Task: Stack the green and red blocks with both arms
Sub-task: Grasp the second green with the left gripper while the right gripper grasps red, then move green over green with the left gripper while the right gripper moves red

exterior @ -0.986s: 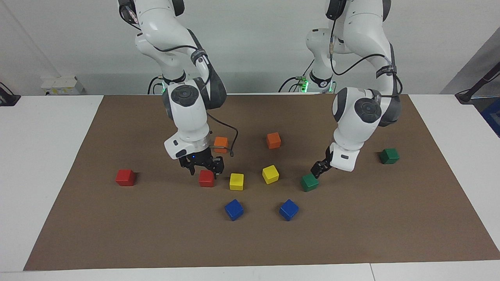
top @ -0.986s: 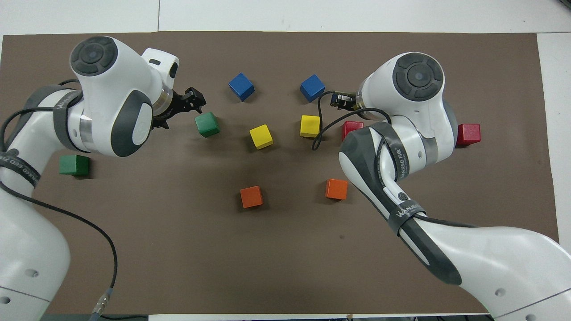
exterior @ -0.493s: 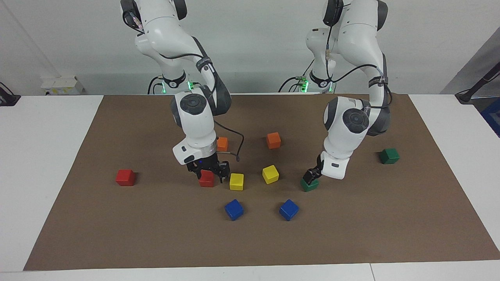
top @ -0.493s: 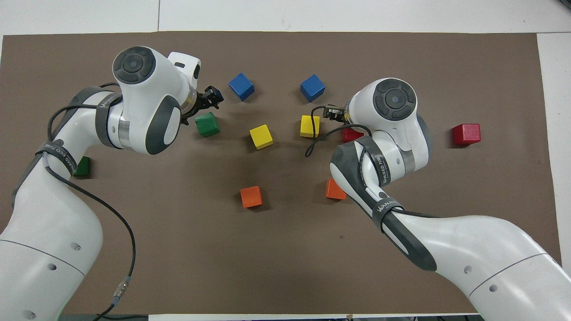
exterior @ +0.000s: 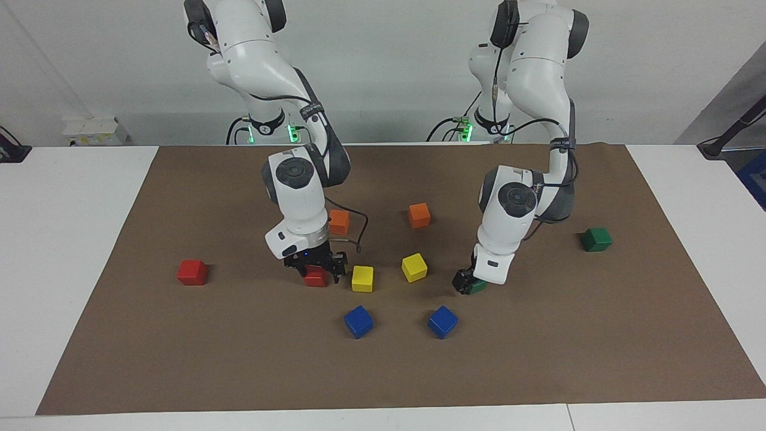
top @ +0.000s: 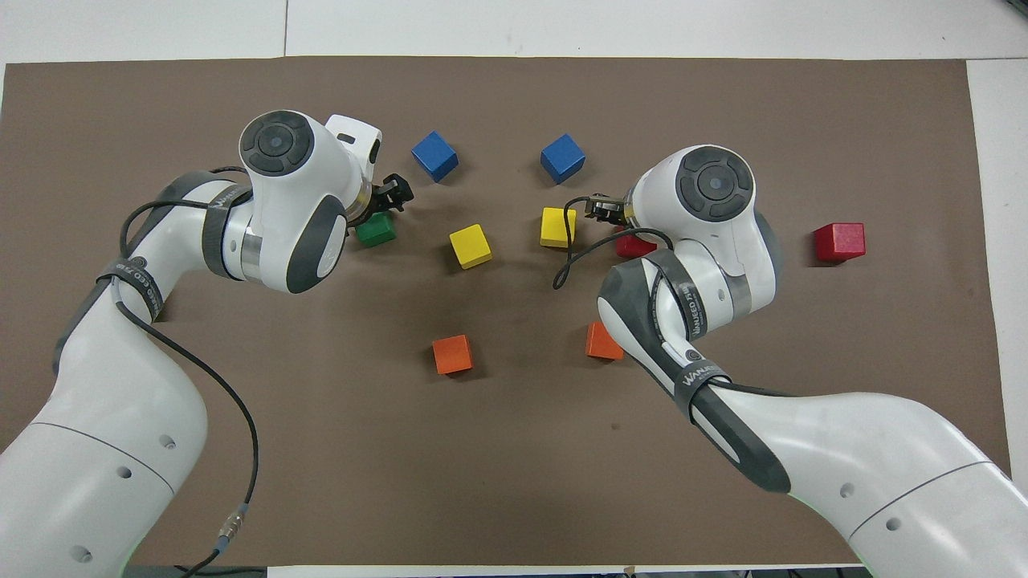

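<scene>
One red block [exterior: 315,278] lies on the brown mat near its middle. My right gripper [exterior: 316,270] is down around it, open, with a finger on each side. The other red block [exterior: 192,272] sits alone toward the right arm's end of the table. My left gripper [exterior: 470,282] has come down on a green block [exterior: 478,288], which it mostly covers in the facing view. In the overhead view part of that green block [top: 375,233] shows beside the left wrist. A second green block [exterior: 596,239] lies toward the left arm's end.
A yellow cube [exterior: 362,278] sits close beside the right gripper. Another yellow cube [exterior: 414,267] lies between the two grippers. Two blue cubes [exterior: 358,321] [exterior: 442,321] lie farther from the robots, two orange cubes [exterior: 339,222] [exterior: 419,215] nearer.
Both arms have lowered. The right gripper dropped from above the red block to around it. The left gripper moved over the green block and came down on it.
</scene>
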`<act>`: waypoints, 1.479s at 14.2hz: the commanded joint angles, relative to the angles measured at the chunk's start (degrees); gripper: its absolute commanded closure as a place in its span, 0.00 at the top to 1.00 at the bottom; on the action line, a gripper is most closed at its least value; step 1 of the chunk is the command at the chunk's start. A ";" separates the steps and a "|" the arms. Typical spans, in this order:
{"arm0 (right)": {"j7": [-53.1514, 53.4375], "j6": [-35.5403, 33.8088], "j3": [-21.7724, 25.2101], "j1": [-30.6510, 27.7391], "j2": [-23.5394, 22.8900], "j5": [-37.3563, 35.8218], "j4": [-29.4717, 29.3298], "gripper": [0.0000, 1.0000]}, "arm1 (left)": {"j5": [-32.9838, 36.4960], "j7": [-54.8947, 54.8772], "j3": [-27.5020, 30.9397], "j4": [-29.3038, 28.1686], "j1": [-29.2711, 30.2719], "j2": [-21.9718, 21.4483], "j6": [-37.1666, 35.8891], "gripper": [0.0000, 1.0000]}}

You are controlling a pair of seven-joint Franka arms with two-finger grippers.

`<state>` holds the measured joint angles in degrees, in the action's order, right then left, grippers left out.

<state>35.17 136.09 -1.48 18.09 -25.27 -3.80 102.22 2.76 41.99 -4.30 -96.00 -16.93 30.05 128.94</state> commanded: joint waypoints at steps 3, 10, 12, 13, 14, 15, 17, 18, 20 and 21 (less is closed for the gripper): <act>-0.45 -0.12 -0.46 -0.51 1.90 -0.77 2.19 1.00 | 1.72 0.37 1.05 -2.61 -2.22 -1.57 -0.35 0.24; -2.03 0.14 -0.46 -0.69 2.86 -0.77 5.17 1.00 | 1.47 -4.95 0.35 -1.03 3.37 -6.21 -6.04 0.00; -2.03 0.32 -0.46 -0.69 3.13 -0.77 6.23 1.00 | -1.86 -16.52 0.43 -1.47 7.94 -11.04 -11.75 0.00; -2.03 0.32 -0.37 -0.69 3.21 -0.77 6.23 1.00 | -2.31 -24.33 0.61 -1.73 11.01 -13.58 -15.26 0.00; -2.03 0.40 -0.46 -0.69 3.21 -0.77 6.23 1.00 | -2.49 -30.59 0.52 -1.73 14.17 -15.09 -17.90 0.00; -2.21 0.49 -0.37 -0.86 3.21 -0.77 6.23 1.00 | -2.49 -36.74 0.61 -2.17 17.25 -16.41 -19.58 0.00; -4.74 0.49 -0.46 -2.44 3.21 -0.77 6.32 1.00 | -2.49 -49.22 0.61 -4.54 23.31 -18.26 -19.78 0.00; -5.28 0.49 -0.46 -2.88 3.21 -0.77 6.32 1.00 | -2.58 -54.68 0.61 -5.85 26.13 -18.88 -19.25 0.00; -5.55 0.49 -0.46 -3.24 3.21 -0.77 6.32 1.00 | -3.63 -62.52 0.70 -9.63 30.79 -20.11 -15.23 0.00; -5.89 0.49 -0.46 -3.59 3.21 -0.77 6.32 1.00 | -3.81 -64.64 0.70 -11.82 32.03 -20.64 -12.51 0.00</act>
<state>30.47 135.73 -1.39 15.53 -23.23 -3.82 106.95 0.35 -17.48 -2.99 -101.69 12.49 12.55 111.33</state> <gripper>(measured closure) 0.000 0.454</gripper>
